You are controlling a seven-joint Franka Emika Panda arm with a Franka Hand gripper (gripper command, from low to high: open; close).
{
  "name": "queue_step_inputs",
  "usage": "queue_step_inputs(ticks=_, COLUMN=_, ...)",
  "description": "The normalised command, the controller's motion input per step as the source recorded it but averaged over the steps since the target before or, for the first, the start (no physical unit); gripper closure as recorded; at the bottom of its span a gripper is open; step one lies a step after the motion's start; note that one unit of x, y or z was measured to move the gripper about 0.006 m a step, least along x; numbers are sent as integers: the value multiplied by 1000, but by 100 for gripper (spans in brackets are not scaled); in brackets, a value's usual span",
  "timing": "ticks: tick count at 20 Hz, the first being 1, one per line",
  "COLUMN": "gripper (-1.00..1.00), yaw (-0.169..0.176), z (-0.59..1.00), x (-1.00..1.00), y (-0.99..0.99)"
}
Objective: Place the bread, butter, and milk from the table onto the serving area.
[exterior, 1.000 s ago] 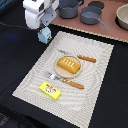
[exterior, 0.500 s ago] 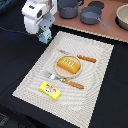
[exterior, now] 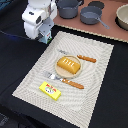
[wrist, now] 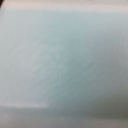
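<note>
Bread sits on the round plate mid serving area; butter lies on the mat just off the plate. Gripper at the mat's corner w/ milk partly seen beneath; grip state can't be told. Wrist view: pale blur only.

Grey pots on a reddish-brown board beside black tabletop

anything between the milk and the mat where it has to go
Nothing visible. The milk stands under the gripper at the far corner of the mat, on the exterior view's left. The mat below it looks bare; the bread and the butter lie further in.
</note>
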Motion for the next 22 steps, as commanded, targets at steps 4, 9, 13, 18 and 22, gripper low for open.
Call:
queue_step_inputs(ticks=4, gripper=100, yaw=0, z=-56, x=-84, y=120)
queue_step_inputs(ticks=9, gripper=100, yaw=-10, z=904, x=-130, y=332)
queue_step_inputs(ticks=13, gripper=100, yaw=-23, z=1000, x=278, y=420)
queue_step_inputs(ticks=18, gripper=100, yaw=-45, z=899, x=933, y=178)
queue_step_inputs(ticks=22, gripper=100, yaw=-50, z=638, x=992, y=0)
